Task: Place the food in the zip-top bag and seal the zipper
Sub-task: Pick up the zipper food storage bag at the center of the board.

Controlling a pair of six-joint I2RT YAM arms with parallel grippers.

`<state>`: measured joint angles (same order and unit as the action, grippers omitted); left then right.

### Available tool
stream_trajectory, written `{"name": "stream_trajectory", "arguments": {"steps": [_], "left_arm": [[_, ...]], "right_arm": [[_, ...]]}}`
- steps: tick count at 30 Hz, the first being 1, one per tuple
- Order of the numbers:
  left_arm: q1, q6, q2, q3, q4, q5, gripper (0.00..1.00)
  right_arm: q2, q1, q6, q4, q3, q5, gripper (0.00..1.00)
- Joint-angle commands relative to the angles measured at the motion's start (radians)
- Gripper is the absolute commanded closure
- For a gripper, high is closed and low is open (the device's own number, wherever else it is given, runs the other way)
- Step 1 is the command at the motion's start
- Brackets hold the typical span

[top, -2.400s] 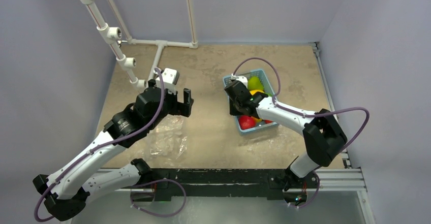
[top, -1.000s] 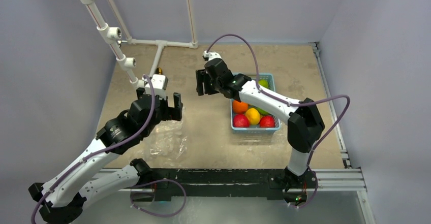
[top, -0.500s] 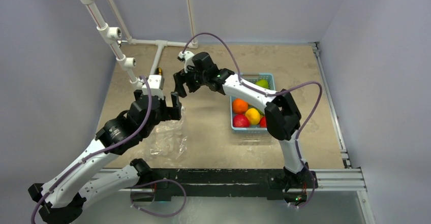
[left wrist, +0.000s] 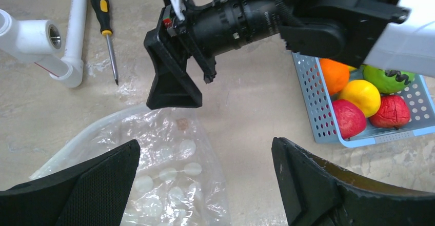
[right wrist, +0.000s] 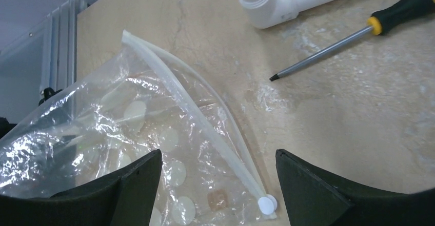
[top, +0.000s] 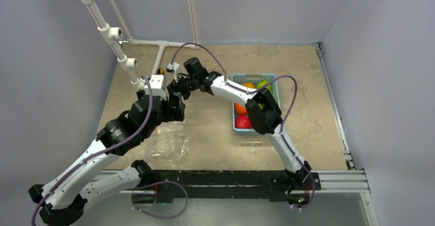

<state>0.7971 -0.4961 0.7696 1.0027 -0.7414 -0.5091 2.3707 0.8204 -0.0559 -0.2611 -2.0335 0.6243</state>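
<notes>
Right arm reaches left, right gripper spread over zip-top bag

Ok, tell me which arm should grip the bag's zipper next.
Right, probably: the right gripper, open, straddles the zipper; the left gripper hovers over the middle of the zip-top bag.

- At least five small glossy toy fruits, at 3 o'clock.
- One clear crinkly plastic bag.
- One light-blue slotted plastic basket.
- One yellow-and-black-handled screwdriver.

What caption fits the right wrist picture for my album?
Open right gripper hovers over the clear zip-top bag, a screwdriver lying nearby.
</notes>
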Motion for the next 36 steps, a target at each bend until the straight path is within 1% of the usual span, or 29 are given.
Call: {"name": "stream_trajectory", "arguments": {"steps": [1,6,8,15,18,21,23,26,30,33,35,36], "left_arm": [[0.0,-0.006,0.008,0.053,0.038,0.026,0.01],[0.001,0.001,0.023,0.07,0.046,0.049,0.01],[0.001,0.005,0.026,0.076,0.049,0.054,0.01],[0.001,0.0,0.024,0.076,0.045,0.067,0.01],[0.0,-0.005,0.022,0.075,0.046,0.072,0.01],[0.0,-0.009,0.017,0.078,0.044,0.076,0.01],[0.0,-0.009,0.013,0.075,0.043,0.075,0.01],[0.0,-0.012,0.011,0.074,0.04,0.076,0.01],[0.001,-0.019,0.003,0.068,0.039,0.078,0.01],[0.001,-0.024,-0.004,0.064,0.04,0.074,0.01],[0.0,-0.027,-0.006,0.064,0.038,0.072,0.01],[0.001,-0.027,-0.007,0.065,0.036,0.072,0.01]], "right_arm": [[0.037,0.013,0.051,-0.001,-0.088,0.132,0.16],[0.11,0.02,0.051,-0.011,-0.14,0.209,0.15],[0.128,0.023,0.079,-0.004,-0.151,0.231,0.15],[0.186,0.027,0.074,0.027,-0.186,0.298,0.15],[0.207,0.031,0.082,0.015,-0.208,0.321,0.18],[0.202,0.032,0.108,-0.004,-0.194,0.335,0.22],[0.189,0.034,0.12,0.0,-0.167,0.339,0.28],[0.175,0.036,0.13,0.004,-0.135,0.342,0.4],[0.165,0.037,0.141,-0.008,-0.114,0.344,0.64],[0.139,0.037,0.146,0.002,-0.082,0.333,0.85],[0.113,0.037,0.151,0.013,-0.052,0.319,1.0],[0.091,0.037,0.16,0.02,-0.034,0.312,1.0]]}}
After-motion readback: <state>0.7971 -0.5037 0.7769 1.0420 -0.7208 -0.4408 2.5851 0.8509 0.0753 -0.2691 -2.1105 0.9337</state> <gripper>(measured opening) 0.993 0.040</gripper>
